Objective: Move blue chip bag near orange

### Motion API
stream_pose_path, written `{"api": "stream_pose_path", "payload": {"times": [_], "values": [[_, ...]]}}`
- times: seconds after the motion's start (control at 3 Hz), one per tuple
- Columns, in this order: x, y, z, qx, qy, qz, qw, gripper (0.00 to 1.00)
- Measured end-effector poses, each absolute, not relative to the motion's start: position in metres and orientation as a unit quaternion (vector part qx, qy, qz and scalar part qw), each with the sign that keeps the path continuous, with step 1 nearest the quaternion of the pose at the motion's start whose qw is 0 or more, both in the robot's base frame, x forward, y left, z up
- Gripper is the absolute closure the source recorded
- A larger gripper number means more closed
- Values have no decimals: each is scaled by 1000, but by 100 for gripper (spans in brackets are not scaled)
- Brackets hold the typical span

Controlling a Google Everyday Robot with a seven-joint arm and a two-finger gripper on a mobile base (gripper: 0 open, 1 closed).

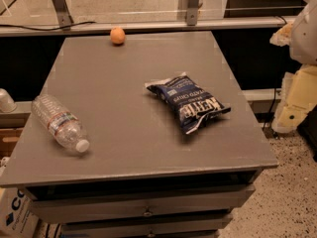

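The blue chip bag point(188, 102) lies flat on the grey table point(124, 83), right of the middle, its white lettering facing up. The orange point(117, 35) sits near the table's far edge, left of centre, well apart from the bag. My gripper point(283, 33) is at the upper right edge of the view, off the table's right side and above its level. It is far from both the bag and the orange and holds nothing that I can see. Its cream finger hangs down.
A clear plastic water bottle point(60, 124) lies on its side near the table's front left corner. A rail with metal posts point(148, 25) runs behind the table. Drawers point(143, 202) sit under the front edge. A cardboard box point(15, 212) stands at the lower left.
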State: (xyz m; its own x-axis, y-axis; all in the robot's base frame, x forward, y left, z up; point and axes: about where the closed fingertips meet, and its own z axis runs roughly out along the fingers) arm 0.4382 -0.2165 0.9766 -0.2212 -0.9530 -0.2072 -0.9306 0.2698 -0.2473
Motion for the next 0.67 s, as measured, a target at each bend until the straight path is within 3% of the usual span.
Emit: {"api": "stream_pose_path", "payload": {"times": [0.67], "values": [[441, -214, 986, -610, 773, -44, 166, 0]]}}
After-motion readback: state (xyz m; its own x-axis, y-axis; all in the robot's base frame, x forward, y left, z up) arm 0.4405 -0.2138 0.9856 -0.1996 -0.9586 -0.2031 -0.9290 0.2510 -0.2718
